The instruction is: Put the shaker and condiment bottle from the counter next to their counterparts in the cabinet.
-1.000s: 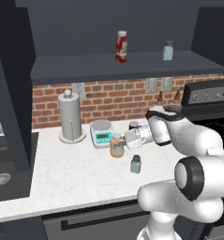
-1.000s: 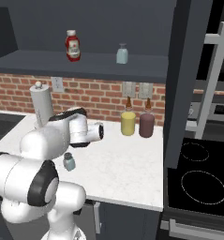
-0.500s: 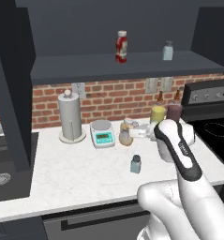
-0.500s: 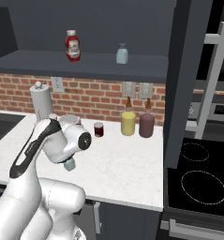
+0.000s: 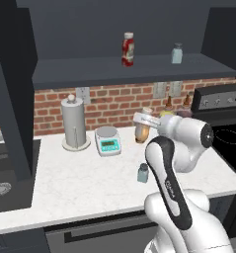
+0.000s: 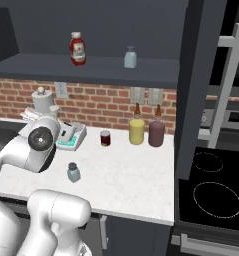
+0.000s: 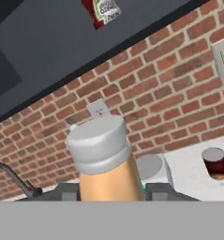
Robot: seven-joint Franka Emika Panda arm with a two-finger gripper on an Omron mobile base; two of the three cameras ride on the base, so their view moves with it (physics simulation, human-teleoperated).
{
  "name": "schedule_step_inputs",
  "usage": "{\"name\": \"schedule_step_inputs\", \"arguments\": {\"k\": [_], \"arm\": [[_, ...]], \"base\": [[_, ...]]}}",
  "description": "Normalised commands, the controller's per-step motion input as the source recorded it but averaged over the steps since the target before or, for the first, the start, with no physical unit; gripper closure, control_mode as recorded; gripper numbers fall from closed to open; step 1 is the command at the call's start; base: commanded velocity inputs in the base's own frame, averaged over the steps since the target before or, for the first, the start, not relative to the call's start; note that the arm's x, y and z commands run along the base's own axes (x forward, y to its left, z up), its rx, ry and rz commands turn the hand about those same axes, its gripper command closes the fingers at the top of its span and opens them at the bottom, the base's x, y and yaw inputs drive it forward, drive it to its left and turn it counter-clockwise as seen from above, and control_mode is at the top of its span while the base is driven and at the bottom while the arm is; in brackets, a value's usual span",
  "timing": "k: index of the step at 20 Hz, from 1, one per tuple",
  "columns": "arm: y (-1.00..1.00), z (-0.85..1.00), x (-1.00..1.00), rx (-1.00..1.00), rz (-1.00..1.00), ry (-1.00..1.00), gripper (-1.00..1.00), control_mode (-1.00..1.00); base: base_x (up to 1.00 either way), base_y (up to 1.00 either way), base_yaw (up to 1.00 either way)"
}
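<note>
My gripper (image 7: 111, 191) is shut on the condiment bottle (image 7: 108, 168), an orange-tan bottle with a pale cap that rises between the fingers (image 7: 69, 191). From the left base, the bottle (image 5: 143, 132) hangs upright in the gripper (image 5: 142, 121) well above the counter (image 5: 80, 178), in front of the brick wall. The blue-grey shaker (image 5: 143, 173) (image 6: 73, 172) stands alone on the counter in front of the arm. Up on the cabinet shelf (image 5: 90, 66) stand the counterparts: a red bottle (image 5: 127, 48) (image 6: 77, 48) and a pale blue shaker (image 5: 177, 53) (image 6: 130, 57).
A paper towel holder (image 5: 74, 123) and a kitchen scale (image 5: 108, 141) stand left of the held bottle. A small dark-red jar (image 6: 105, 138), a yellow bottle (image 6: 136, 131) and a purple bottle (image 6: 156, 132) line the wall. The stove (image 6: 211, 195) lies to the right.
The arm has swung round and folded into a new pose, carrying the bottle a little right in the left base view. The shaker on the counter has stayed put.
</note>
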Motion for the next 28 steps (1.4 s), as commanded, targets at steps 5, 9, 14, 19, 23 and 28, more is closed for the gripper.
{"name": "schedule_step_inputs", "arguments": {"k": [5, 9, 14, 19, 23, 28], "arm": [[0.00, 0.66, -0.21, 0.07, -0.45, 0.10, 1.00, -1.00], [0.00, 0.81, -0.33, 0.07, -0.35, 0.06, 1.00, -1.00], [0.00, 0.89, -0.48, 0.05, -0.25, 0.00, 1.00, -1.00], [0.00, 0.61, -0.18, 0.01, -0.12, 0.00, 1.00, -1.00], [0.15, -0.25, 0.16, -0.10, 0.07, 0.04, 1.00, -1.00], [0.07, -0.02, 0.37, -0.06, 0.19, 0.00, 1.00, -1.00]], "base": [[0.00, 0.00, 0.00], [0.00, 0.00, 0.00], [0.00, 0.00, 0.00], [0.00, 0.00, 0.00], [0.00, 0.00, 0.00], [0.00, 0.00, 0.00]]}}
